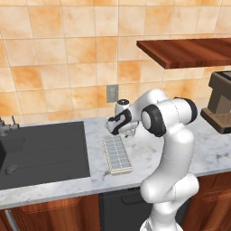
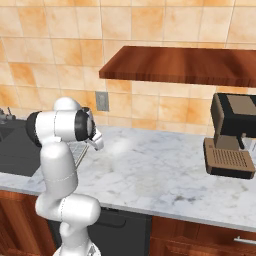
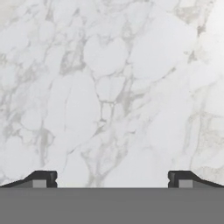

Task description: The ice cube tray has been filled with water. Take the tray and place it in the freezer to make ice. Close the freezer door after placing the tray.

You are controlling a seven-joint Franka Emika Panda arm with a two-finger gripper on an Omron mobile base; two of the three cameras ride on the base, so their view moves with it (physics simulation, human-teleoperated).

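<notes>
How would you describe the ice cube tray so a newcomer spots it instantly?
Find the dark sink set in the marble counter. Just right of it, near the front edge, lies the ice cube tray: a flat pale rectangle with a grid of small square cells.

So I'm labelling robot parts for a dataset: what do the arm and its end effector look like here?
The arm is glossy white, built of rounded, bulbous segments, with dark grey-black rings and caps at the joints. No cables or markings are visible. The end effector has two small dark finger tips with lighter grey pads, set wide apart.
</notes>
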